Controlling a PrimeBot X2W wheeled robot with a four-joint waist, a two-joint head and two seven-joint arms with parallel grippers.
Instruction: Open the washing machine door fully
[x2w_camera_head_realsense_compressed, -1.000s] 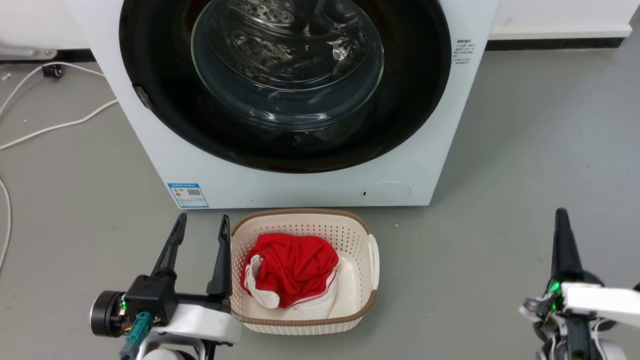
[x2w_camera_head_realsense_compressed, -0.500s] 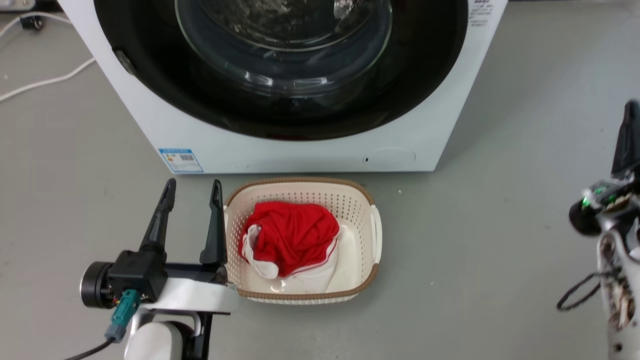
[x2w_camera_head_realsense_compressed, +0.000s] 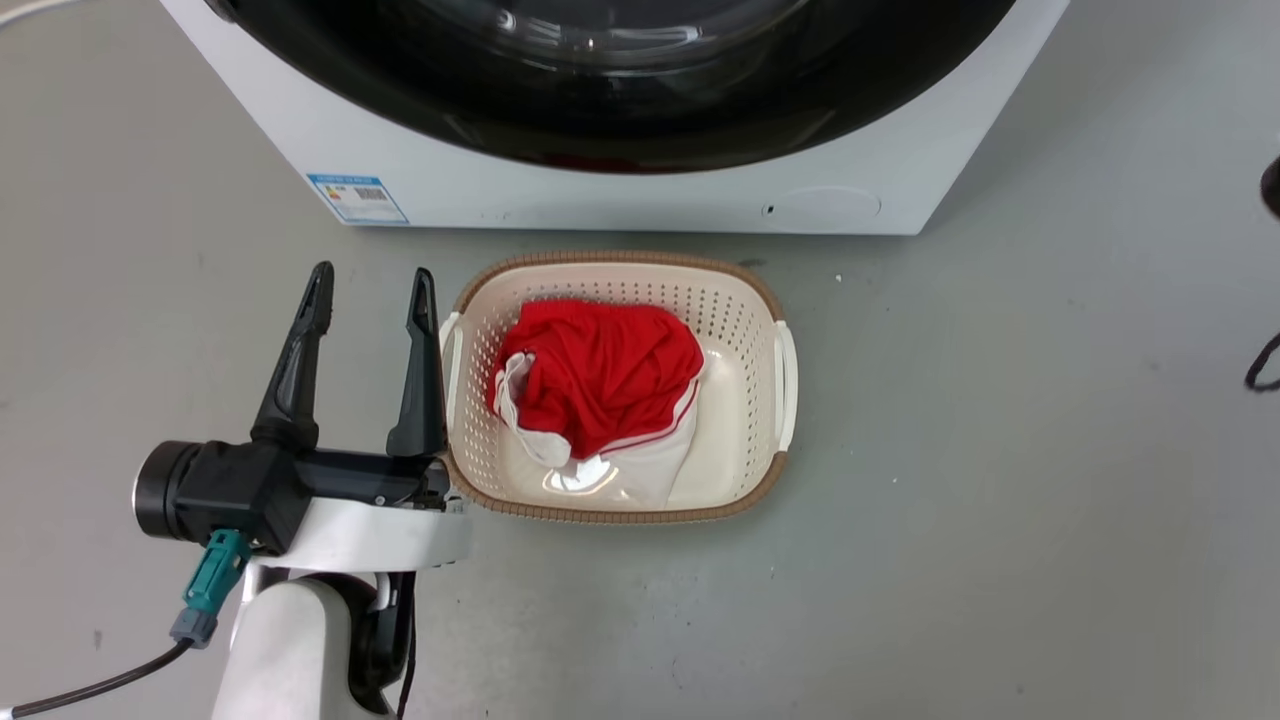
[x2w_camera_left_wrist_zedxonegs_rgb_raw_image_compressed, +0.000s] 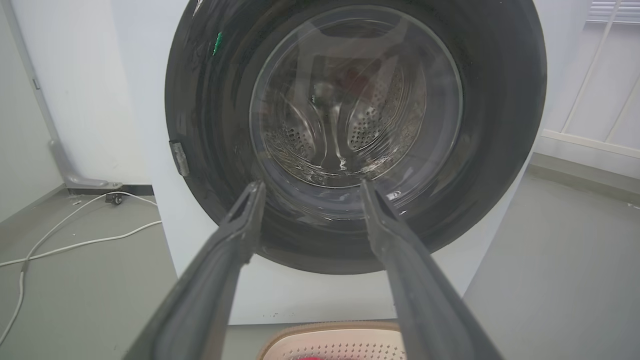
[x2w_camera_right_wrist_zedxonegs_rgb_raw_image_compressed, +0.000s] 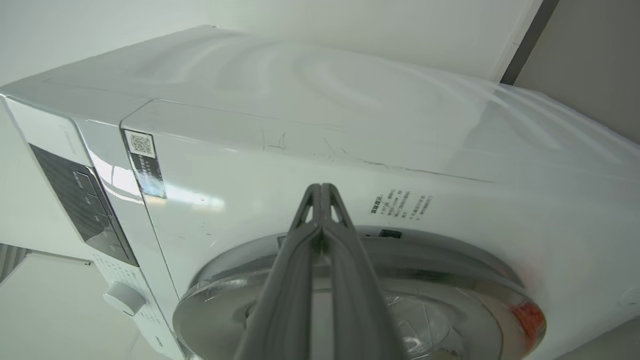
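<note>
L gripper (x2w_camera_head_realsense_compressed: 372, 273) spread wide, empty, just beside basket (x2w_camera_head_realsense_compressed: 620, 258) w/ red cloth (x2w_camera_head_realsense_compressed: 600, 370). R gripper (x2w_camera_right_wrist_zedxonegs_rgb_raw_image_compressed: 320, 192) fingers pressed together, nothing between, pointing at washer (x2w_camera_right_wrist_zedxonegs_rgb_raw_image_compressed: 300, 150) front above door (x2w_camera_left_wrist_zedxonegs_rgb_raw_image_compressed: 355, 125). Door looks shut flush on washer, behind basket.

Head cam has tilted down twd the floor; right claw (x2w_camera_right_wrist_zedxonegs_rgb_raw_image_compressed: 322, 187) has moved mostly level, out of head view, tips now aimed just above washing machine door (x2w_camera_right_wrist_zedxonegs_rgb_raw_image_compressed: 450, 272) rim.
</note>
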